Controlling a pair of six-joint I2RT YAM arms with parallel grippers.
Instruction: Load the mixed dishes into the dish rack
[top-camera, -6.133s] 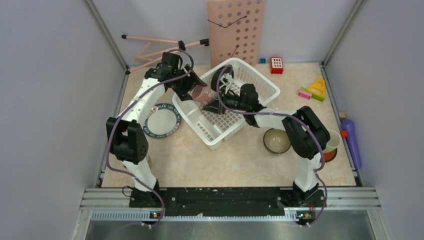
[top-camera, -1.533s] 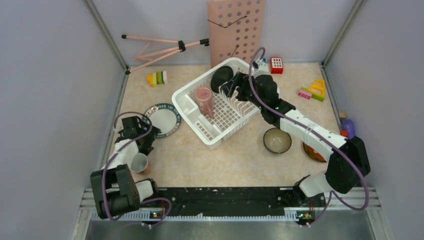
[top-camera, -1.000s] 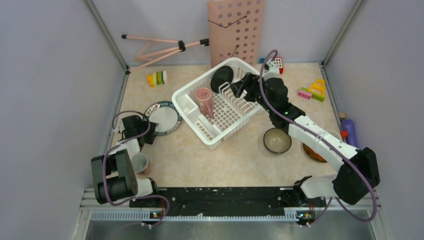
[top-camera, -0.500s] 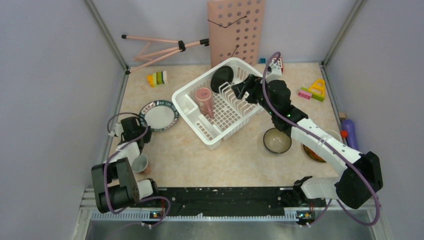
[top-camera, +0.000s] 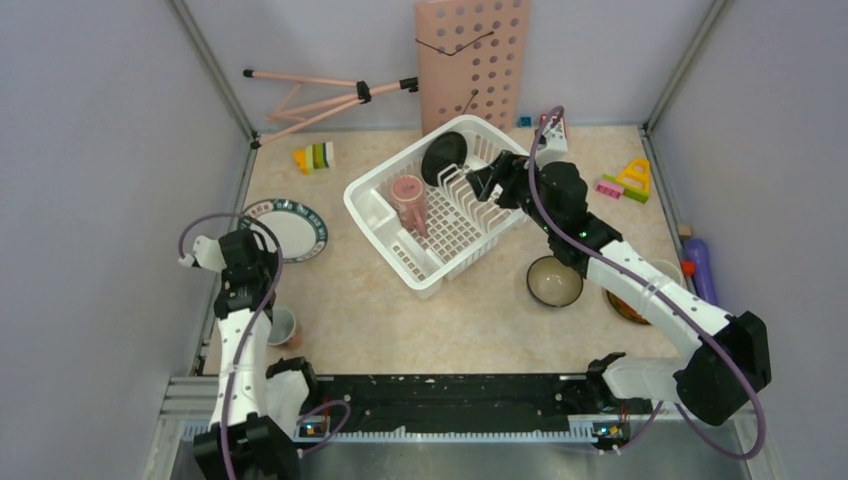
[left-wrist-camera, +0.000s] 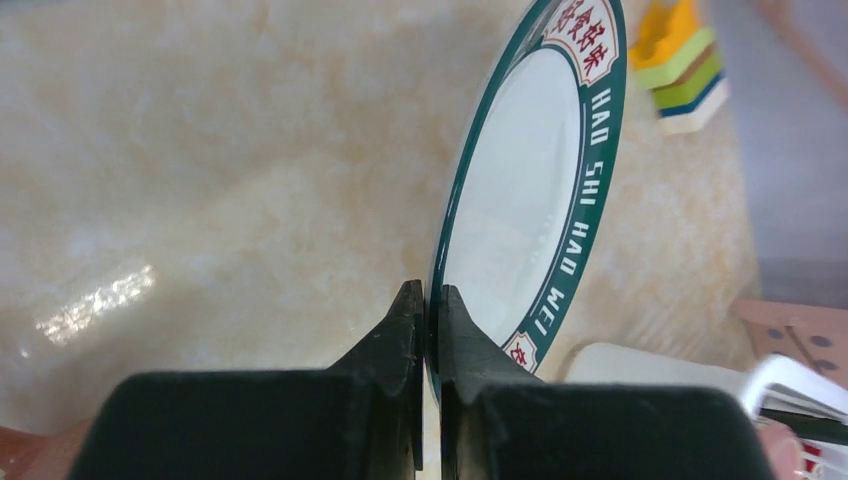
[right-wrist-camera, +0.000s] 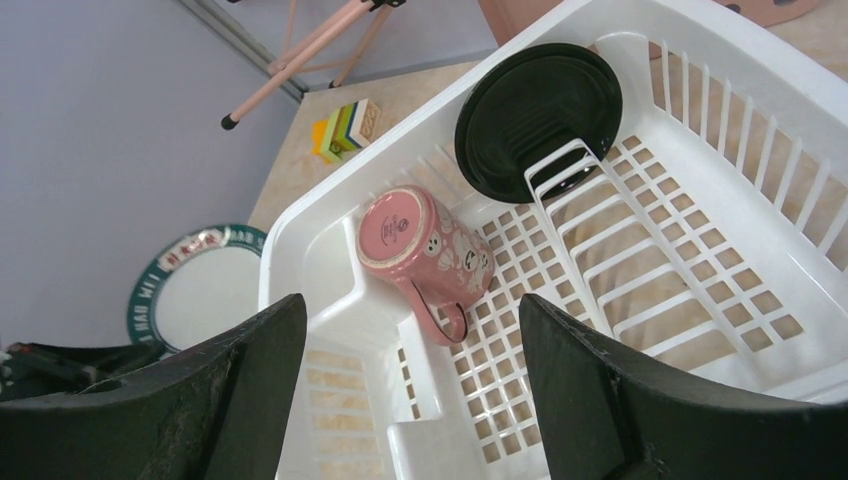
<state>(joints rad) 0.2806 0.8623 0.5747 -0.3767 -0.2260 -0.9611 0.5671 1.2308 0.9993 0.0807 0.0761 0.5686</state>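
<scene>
Left gripper (left-wrist-camera: 426, 300): the jaws are pinching nearly to meeting, with the near rim of the teal-rimmed plate (left-wrist-camera: 530, 190) clamped between the two pads. In the left wrist view the plate is running straight away from the fingertips toward the upper right of the frame, seen almost edge-on, so its face is standing steeply tilted to the table. Its far rim is possibly lifting clear of the table, though the overhead view is too coarse to settle this.

In the top view the plate (top-camera: 285, 228) is sitting at centre left, just above the left gripper (top-camera: 245, 258). The dish rack (top-camera: 385, 240) is lying to the right of it, near but apart.

Judgement: the carry is going leftward, away from the dish rack.

Right gripper (right-wrist-camera: 410, 310): the fingers are standing wide apart, gripping nothing, hovering over the rack above the upright dividers. The left arm is the nearer one to the plate.
</scene>
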